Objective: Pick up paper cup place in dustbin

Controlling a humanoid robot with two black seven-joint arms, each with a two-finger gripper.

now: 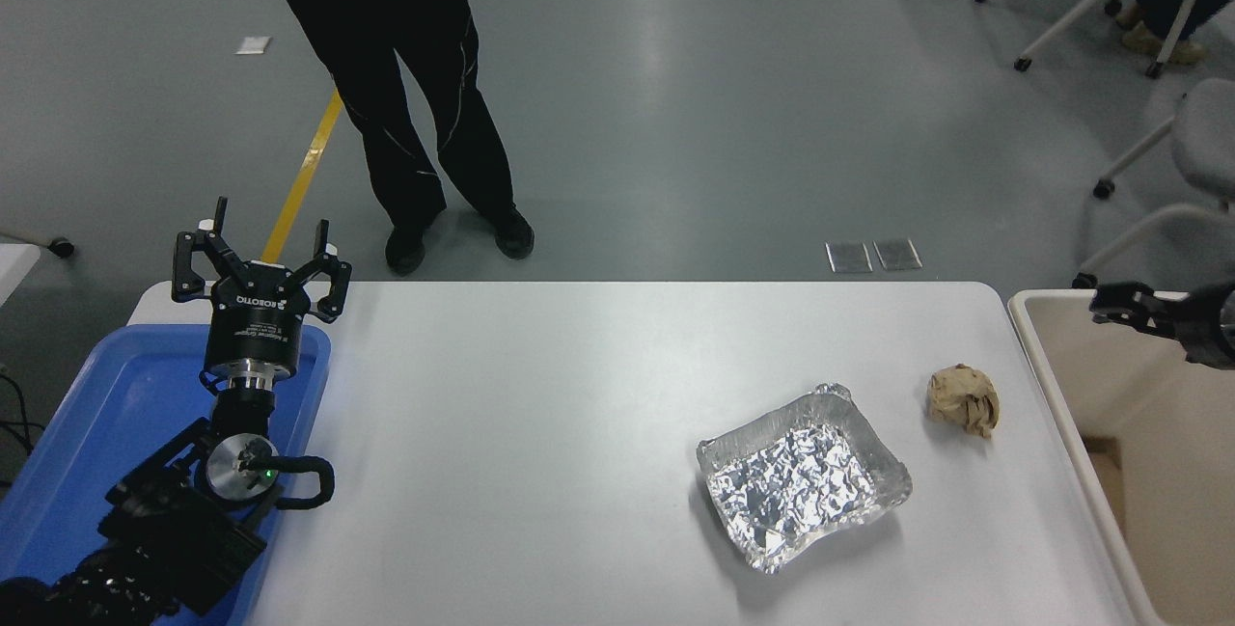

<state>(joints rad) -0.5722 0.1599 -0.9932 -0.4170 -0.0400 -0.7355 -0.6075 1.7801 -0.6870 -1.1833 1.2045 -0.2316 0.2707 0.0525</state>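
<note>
The right end effector (1110,303) enters from the right edge, hanging above the far rim of the beige dustbin (1056,394); only part of it shows, so whether it is released or clenched cannot be told, and nothing is visible in its grip; the paper cup does not show anywhere in the head view, neither on the white surface (540,433) nor in the visible part of the dustbin. The dustbin stands just off the surface's right edge, its thick rounded rim running alongside it; a crumpled brown paper ball (963,399) lies on the surface near that rim; a crinkled silver foil tray (803,475) sits to the left of the ball and slightly nearer the camera, apart from it. The left end effector (261,250) is parked at the lower left above the far end of a blue plastic tray (106,414), its fingers spread and holding nothing. A person in black trousers (405,95) stands on the grey floor beyond the surface's far side.
</note>
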